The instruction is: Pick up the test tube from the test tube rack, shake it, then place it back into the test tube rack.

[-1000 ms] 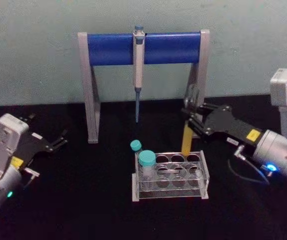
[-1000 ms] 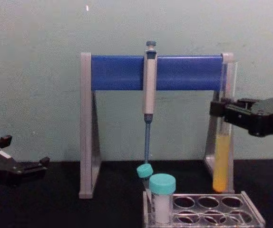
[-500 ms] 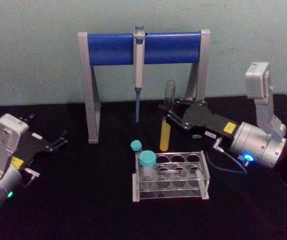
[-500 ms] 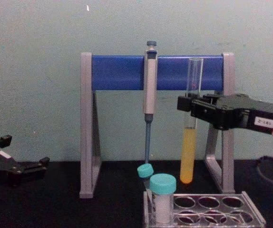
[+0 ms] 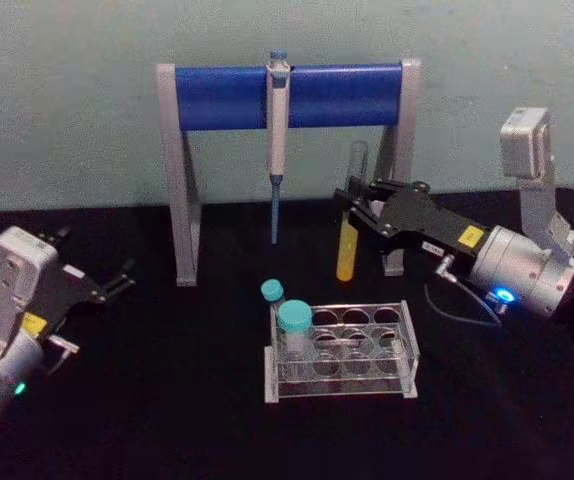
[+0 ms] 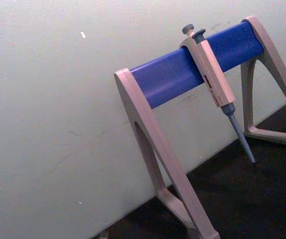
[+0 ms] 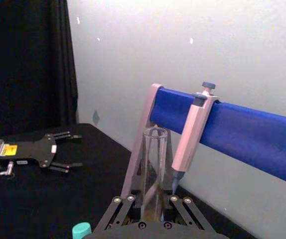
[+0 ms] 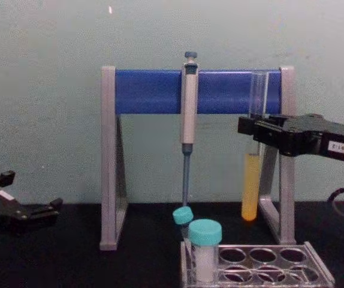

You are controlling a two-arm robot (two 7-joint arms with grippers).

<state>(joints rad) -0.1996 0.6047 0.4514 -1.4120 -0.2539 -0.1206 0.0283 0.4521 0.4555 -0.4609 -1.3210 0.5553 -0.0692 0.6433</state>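
One step of three looks done: the long clear glass test tube [image 8: 250, 183] with yellow liquid is out of the low clear plastic rack [image 8: 257, 264], upright above and behind it; shaking and returning seem left. The right gripper [image 8: 251, 128] is clamped round its glass above the liquid; the left gripper [image 5: 119, 282] lies parked, fingers spread.
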